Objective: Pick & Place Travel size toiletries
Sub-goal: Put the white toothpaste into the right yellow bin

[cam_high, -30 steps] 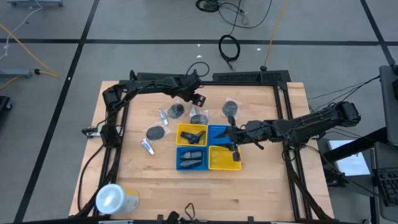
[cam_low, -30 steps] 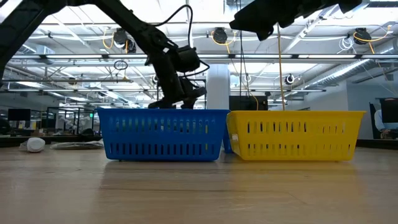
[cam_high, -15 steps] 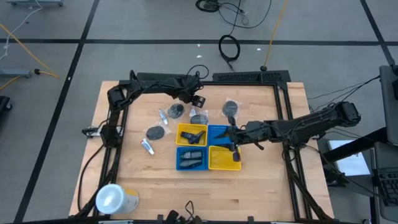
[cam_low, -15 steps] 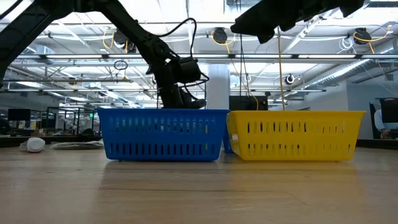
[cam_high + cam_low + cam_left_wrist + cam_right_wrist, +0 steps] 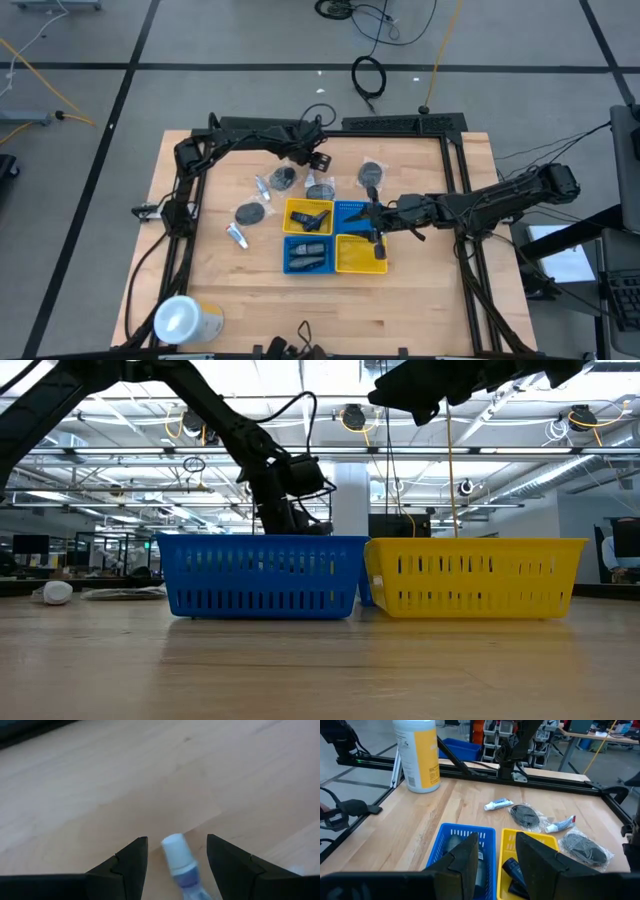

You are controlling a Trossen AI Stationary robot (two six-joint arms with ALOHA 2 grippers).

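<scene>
My left gripper [image 5: 316,158] is low over the far middle of the table, also seen in the low view [image 5: 292,520]. It is open, and its fingers [image 5: 131,857] stand on either side of a small white-capped tube [image 5: 177,857] lying on the wood, without touching it. My right gripper [image 5: 375,224] hovers open and empty over the four square trays [image 5: 352,212], its fingers [image 5: 465,855] apart. Loose on the table lie dark round wrapped pieces [image 5: 250,213] [image 5: 284,178] [image 5: 371,173] and two white tubes [image 5: 262,185] [image 5: 237,235]. Dark bottles lie in the near blue tray [image 5: 307,256].
The large yellow cylinder with a white top [image 5: 185,320] stands at the near left corner. A black frame [image 5: 405,124] runs along the table's far and side edges. Bare wood shows near the front edge [image 5: 400,310].
My left gripper has gone down toward the table at the far middle, dropping behind the blue tray's rim in the low view, and has then held still. My right gripper has kept still.
</scene>
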